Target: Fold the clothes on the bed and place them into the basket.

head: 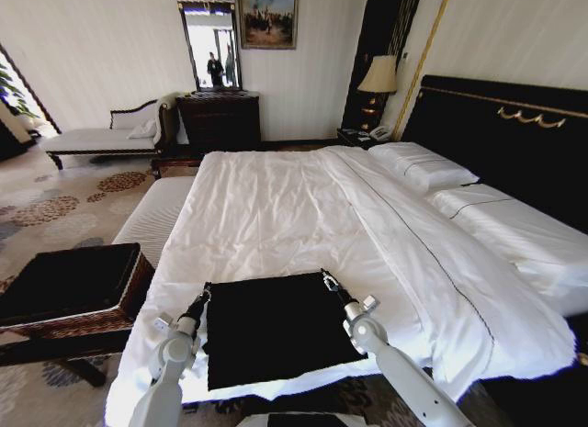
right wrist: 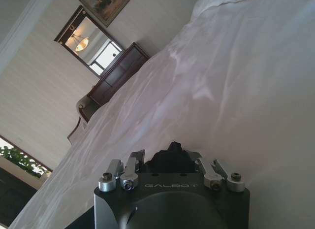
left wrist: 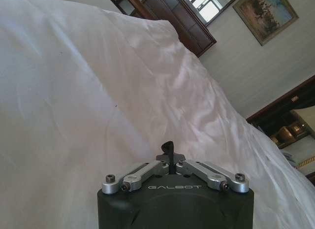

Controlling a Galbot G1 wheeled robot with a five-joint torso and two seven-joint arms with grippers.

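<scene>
The clothes (head: 276, 326), a black shirt, lie as a flat rectangle at the foot of the white bed (head: 294, 197). My left gripper (head: 204, 295) is shut on the shirt's far left corner, and my right gripper (head: 328, 281) is closing on its far right corner. A small tuft of black cloth (left wrist: 169, 146) sticks out of the shut left gripper (left wrist: 170, 162) in the left wrist view. The right wrist view has a bunch of black fabric (right wrist: 170, 155) between the right gripper's open fingers. The wicker basket (head: 138, 280) with black lining stands on its dark stand left of the bed.
A narrow white bench (head: 156, 216) runs along the bed's left side beyond the basket. Pillows (head: 423, 165) lie against the black headboard (head: 505, 133) on the right. A dark dresser (head: 219, 119) and a chaise (head: 101, 133) stand by the far wall. Patterned carpet lies to the left.
</scene>
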